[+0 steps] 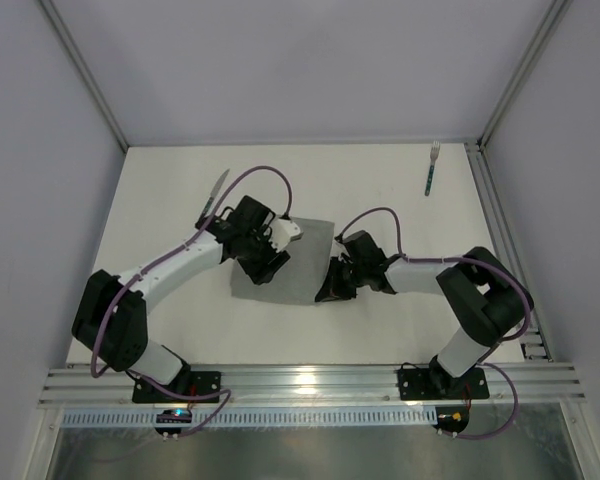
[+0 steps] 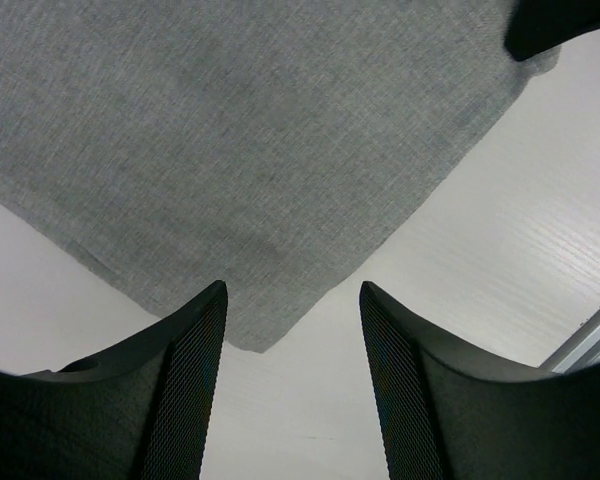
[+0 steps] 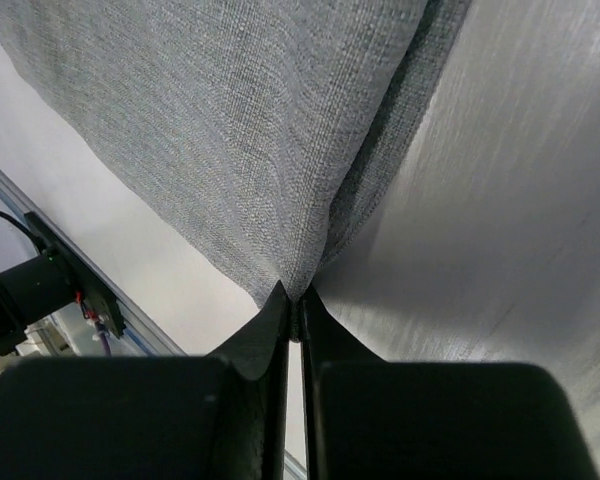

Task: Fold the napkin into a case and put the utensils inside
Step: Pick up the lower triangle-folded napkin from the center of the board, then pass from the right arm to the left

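Observation:
The light-grey napkin lies flat mid-table. My right gripper is shut on its near right corner; in the right wrist view the cloth bunches to a point pinched between the jaws, with that corner close to the table. My left gripper hovers open over the napkin's left part. In the left wrist view the near left corner lies between the fingertips, untouched. The knife lies at the back left and the teal-handled fork at the back right, both on the bare table.
The white table is walled on both sides and at the back. A metal rail with the arm bases runs along the near edge. The right gripper's dark tip shows at the top right of the left wrist view.

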Available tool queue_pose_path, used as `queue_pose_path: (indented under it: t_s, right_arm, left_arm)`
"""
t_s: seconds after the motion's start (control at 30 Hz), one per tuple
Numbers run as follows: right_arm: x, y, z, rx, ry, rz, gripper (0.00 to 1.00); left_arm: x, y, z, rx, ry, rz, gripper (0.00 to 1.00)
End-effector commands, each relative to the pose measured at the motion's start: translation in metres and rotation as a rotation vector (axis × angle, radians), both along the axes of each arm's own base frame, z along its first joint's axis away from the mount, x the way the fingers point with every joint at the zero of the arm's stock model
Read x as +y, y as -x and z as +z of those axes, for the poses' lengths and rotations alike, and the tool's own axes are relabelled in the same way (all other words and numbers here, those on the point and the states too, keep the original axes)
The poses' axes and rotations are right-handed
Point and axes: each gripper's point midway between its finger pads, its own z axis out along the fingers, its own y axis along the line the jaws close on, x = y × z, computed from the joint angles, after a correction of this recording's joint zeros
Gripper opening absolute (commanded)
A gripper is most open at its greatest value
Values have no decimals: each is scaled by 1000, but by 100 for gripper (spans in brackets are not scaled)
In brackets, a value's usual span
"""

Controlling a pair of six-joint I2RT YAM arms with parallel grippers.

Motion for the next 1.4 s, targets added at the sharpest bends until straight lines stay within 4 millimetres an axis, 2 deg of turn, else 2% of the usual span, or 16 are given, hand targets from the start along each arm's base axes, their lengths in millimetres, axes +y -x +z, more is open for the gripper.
queue_pose_path:
  t_s: [0.0, 0.1, 0.17, 0.23, 0.27, 0.4, 0.57, 0.6, 0.73, 0.87, 0.93, 0.97, 1.07, 1.1, 1.23, 1.37]
  right_arm:
    - [18, -12, 15, -19, -76, 3, 3]
    - [27, -12, 31, 6, -171, 1, 3]
    - [25, -22, 46, 7, -242, -23, 3]
    - [19, -31, 55, 7, -254, -59, 3]
    - [18, -33, 58, 1, -255, -58, 3]
    - [25, -42, 72, 24, -300, -72, 3]
    - [31, -46, 80, 60, -365, -115, 3]
    - [29, -45, 78, 76, -372, -130, 3]
    - [28, -46, 81, 93, -407, -168, 3]
    - [25, -44, 80, 94, -399, -182, 3]
    - [24, -44, 82, 91, -396, -181, 3]
    - [23, -44, 81, 92, -393, -183, 3]
    - [17, -44, 78, 90, -382, -185, 3]
    - [15, -43, 76, 95, -379, -188, 3]
    - [11, -44, 72, 94, -373, -192, 3]
    - [8, -44, 72, 83, -370, -192, 3]
  left_arm:
    - [-19, 5, 14, -19, 31, -69, 58]
    - [-31, 14, 17, -27, 58, -135, 61]
    - [-34, 13, 17, -51, 65, -165, 68]
    - [-36, 5, 18, -112, 65, -193, 82]
    - [-37, 3, 17, -130, 61, -204, 99]
    - [-54, -12, 15, -266, 42, -254, 99]
    - [-65, -12, 8, -343, 42, -285, 99]
    - [-64, -7, -1, -350, 21, -307, 99]
    - [-63, -9, -20, -400, -4, -289, 99]
    - [-62, -27, -29, -441, -21, -168, 99]
    - [-60, -31, -39, -436, -48, -138, 95]
    - [-59, -33, -41, -435, -56, -126, 85]
    - [-54, -28, -44, -416, -65, -113, 68]
    - [-54, -25, -44, -406, -53, -118, 57]
    - [-47, -19, -44, -402, -69, -120, 44]
    - [-41, -19, -48, -397, -98, -121, 18]
